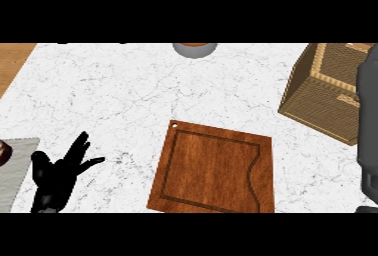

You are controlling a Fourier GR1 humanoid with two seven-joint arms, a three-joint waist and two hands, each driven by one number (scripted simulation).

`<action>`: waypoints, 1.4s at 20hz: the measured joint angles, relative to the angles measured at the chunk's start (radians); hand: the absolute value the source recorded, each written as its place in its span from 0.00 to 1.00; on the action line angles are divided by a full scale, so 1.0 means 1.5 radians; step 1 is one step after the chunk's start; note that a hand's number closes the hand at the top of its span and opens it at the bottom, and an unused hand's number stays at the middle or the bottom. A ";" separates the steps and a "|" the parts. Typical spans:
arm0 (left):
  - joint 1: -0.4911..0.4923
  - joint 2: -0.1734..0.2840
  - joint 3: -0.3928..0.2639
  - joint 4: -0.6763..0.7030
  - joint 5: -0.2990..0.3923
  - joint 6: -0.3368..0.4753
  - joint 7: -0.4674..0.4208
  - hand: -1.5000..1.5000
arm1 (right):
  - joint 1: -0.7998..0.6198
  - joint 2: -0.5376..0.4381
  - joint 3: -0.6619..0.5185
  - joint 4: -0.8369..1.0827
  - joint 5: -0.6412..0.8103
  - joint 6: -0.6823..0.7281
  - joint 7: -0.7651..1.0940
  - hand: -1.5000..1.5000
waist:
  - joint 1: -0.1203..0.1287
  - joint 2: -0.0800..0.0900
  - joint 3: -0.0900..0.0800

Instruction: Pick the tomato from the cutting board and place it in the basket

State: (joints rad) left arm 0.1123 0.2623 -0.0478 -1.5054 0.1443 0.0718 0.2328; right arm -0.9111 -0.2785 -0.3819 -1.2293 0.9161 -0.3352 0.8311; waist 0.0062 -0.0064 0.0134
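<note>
Across the marble surface (133,85) sits the cutting board (214,170), bare, with the basket (325,95) to its upper right. My right forearm (368,135) reaches toward that basket, its hand hidden; the tomato shows nowhere, perhaps in that hand. My left hand (55,172) rests, fingers apart.

A grey bowl (196,49) sits at the marble counter's (111,95) far edge.

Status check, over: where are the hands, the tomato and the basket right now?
Left robot hand open, resting lower left. Right hand's fingers out of sight. Cutting board bare, tomato not visible. Basket at right, partly behind the grey forearm.
</note>
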 measured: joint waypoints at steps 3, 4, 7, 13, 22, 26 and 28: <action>-0.002 -0.003 -0.001 0.001 -0.008 0.004 0.001 0.50 | 0.017 0.001 -0.009 0.010 -0.021 -0.021 -0.026 1.00 | 0.001 0.000 0.000; -0.004 0.000 0.001 0.003 -0.006 -0.001 0.002 0.50 | 0.026 0.002 -0.010 0.016 -0.025 -0.030 -0.036 1.00 | 0.001 0.000 0.000; 0.005 -0.003 -0.002 -0.008 -0.011 0.002 0.006 0.50 | 0.049 -0.024 -0.008 0.035 0.021 -0.029 -0.005 1.00 | -0.002 -0.001 0.000; 0.011 -0.002 0.005 -0.006 -0.001 -0.011 0.000 0.50 | 0.112 -0.063 0.012 0.037 0.033 0.028 -0.029 0.00 | -0.006 -0.002 -0.001; -0.009 0.003 0.021 0.017 0.001 -0.023 0.007 0.50 | 0.151 -0.101 0.002 -0.049 0.000 0.055 -0.045 0.00 | -0.008 -0.004 -0.001; -0.001 -0.003 0.022 0.011 -0.004 -0.019 0.001 0.50 | 0.176 -0.111 -0.033 -0.099 -0.029 0.041 -0.039 0.00 | -0.009 -0.004 -0.001; -0.001 -0.003 0.025 0.014 -0.005 -0.021 -0.003 0.50 | 0.194 -0.118 -0.052 -0.131 -0.040 0.042 -0.027 0.00 | -0.011 -0.005 -0.001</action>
State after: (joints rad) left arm 0.1103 0.2585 -0.0105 -1.4837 0.1373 0.0405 0.2287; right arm -0.6206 -0.4555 -0.4595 -1.4263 0.8558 -0.2725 0.7900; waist -0.0108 -0.0138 0.0117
